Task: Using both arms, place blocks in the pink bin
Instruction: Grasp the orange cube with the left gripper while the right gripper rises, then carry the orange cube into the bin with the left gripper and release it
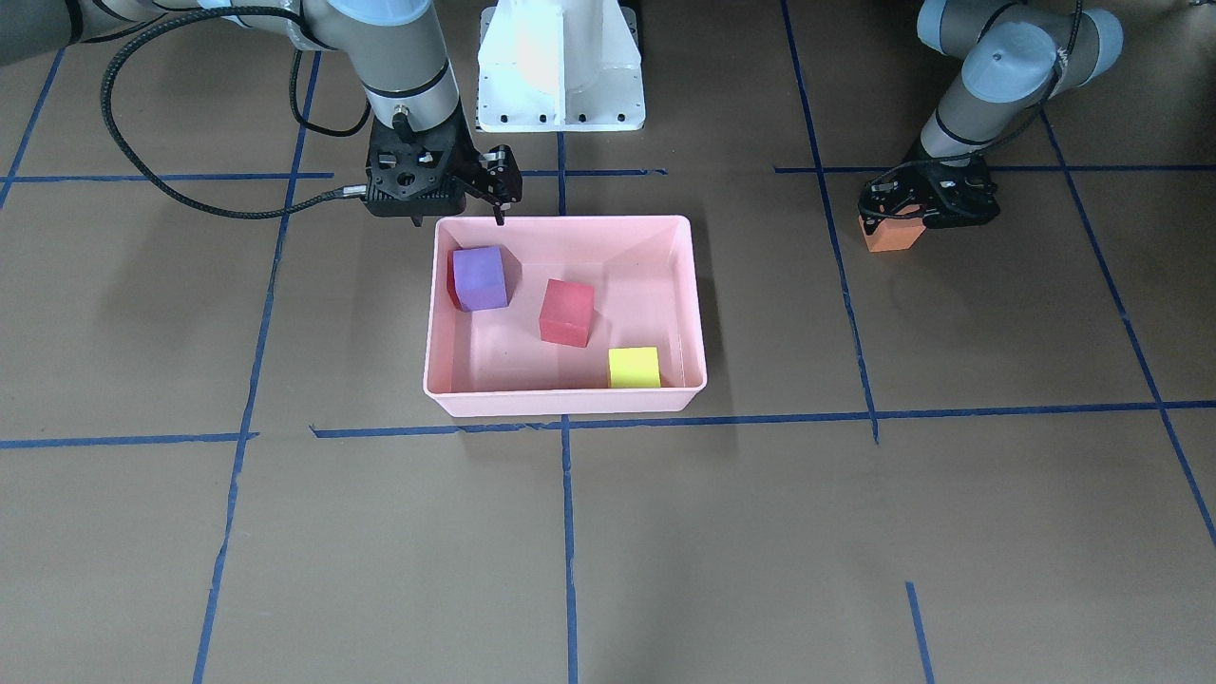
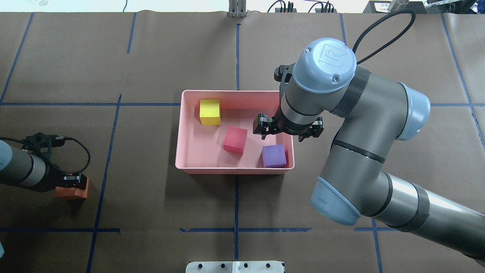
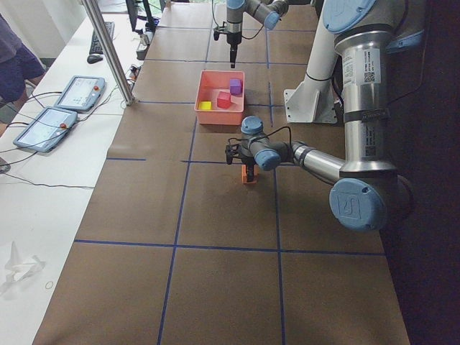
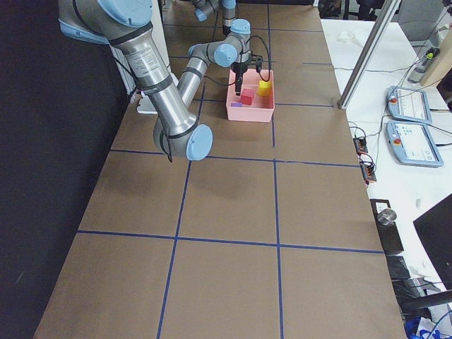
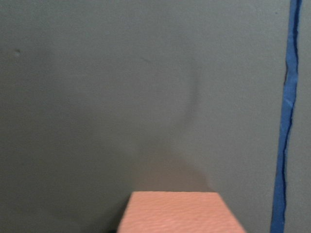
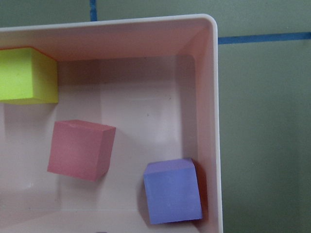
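The pink bin (image 1: 560, 220) (image 2: 235, 170) holds the purple block (image 1: 480, 277) (image 2: 274, 155), the red block (image 1: 566, 311) (image 2: 235, 139) and the yellow-green block (image 1: 634, 367) (image 2: 210, 111). My right gripper (image 1: 456, 204) (image 2: 288, 131) hangs open and empty above the bin's purple-block end. The right wrist view looks down on the bin's corner (image 6: 209, 97) with the purple block (image 6: 172, 190) in it. My left gripper (image 1: 926, 204) (image 2: 72, 180) is far from the bin, low at the table, closing on the orange block (image 1: 891, 233) (image 2: 70, 191) (image 5: 177, 213).
The white pedestal base (image 1: 560, 66) stands behind the bin on the robot's side. Blue tape lines (image 1: 566, 532) cross the brown table cover. In the exterior left view, tablets (image 3: 79, 92) and a metal post (image 3: 108, 50) stand at the far side table.
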`<move>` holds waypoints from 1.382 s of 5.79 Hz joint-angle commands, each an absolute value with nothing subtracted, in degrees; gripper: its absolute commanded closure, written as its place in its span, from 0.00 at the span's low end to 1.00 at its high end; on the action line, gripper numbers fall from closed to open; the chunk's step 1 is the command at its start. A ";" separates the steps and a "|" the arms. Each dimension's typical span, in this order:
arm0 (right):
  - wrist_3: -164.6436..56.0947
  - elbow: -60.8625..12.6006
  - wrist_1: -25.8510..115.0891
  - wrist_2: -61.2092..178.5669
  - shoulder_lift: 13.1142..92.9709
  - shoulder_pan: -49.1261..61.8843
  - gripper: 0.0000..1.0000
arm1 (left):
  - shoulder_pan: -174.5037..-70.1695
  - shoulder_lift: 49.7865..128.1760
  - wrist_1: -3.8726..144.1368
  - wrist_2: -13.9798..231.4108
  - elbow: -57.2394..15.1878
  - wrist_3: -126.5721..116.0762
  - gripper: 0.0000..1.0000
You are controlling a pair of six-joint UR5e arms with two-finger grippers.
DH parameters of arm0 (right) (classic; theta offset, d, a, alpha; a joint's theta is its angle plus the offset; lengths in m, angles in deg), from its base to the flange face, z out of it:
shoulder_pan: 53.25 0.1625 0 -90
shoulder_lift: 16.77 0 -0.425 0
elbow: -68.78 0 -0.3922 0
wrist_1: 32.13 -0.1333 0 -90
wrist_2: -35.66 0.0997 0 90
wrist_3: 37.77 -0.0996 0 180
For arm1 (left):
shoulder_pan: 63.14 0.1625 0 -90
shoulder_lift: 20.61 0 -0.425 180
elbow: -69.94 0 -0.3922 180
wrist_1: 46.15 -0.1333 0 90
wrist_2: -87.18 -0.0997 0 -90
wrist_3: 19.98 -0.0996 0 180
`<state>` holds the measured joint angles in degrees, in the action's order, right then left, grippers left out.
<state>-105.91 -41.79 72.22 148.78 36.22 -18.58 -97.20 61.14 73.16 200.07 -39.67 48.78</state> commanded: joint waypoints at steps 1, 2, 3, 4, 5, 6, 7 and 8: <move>-101.52 -43.36 72.37 149.39 37.45 -15.65 0.00 | -97.33 61.39 72.68 200.30 -43.67 48.75 0.61; -95.66 -45.72 72.46 149.47 40.07 -13.46 0.00 | -98.55 61.91 72.33 200.21 -46.83 48.75 0.61; -89.86 -47.05 72.38 150.95 42.80 -11.00 0.00 | -100.39 67.14 65.63 200.21 -50.08 48.75 0.61; -82.24 -48.02 72.11 152.45 46.04 -8.19 0.00 | -100.58 77.98 51.73 200.21 -52.72 48.84 0.62; -74.85 -48.73 72.02 154.12 49.90 -4.60 0.00 | -100.32 90.62 38.80 200.21 -52.14 49.10 0.62; -66.42 -49.60 71.94 157.44 54.03 0.22 0.00 | -99.88 98.92 33.71 200.21 -50.14 49.19 0.62; -59.55 -50.66 71.93 159.65 58.08 4.36 0.00 | -99.27 104.05 33.83 200.12 -44.81 50.58 0.62; -52.70 -51.62 71.93 161.41 62.38 7.97 0.00 | -99.18 110.02 33.92 200.03 -37.97 51.21 0.56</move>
<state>-59.53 -50.66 71.95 159.49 58.24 4.25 -99.40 104.18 34.35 200.12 -43.87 50.47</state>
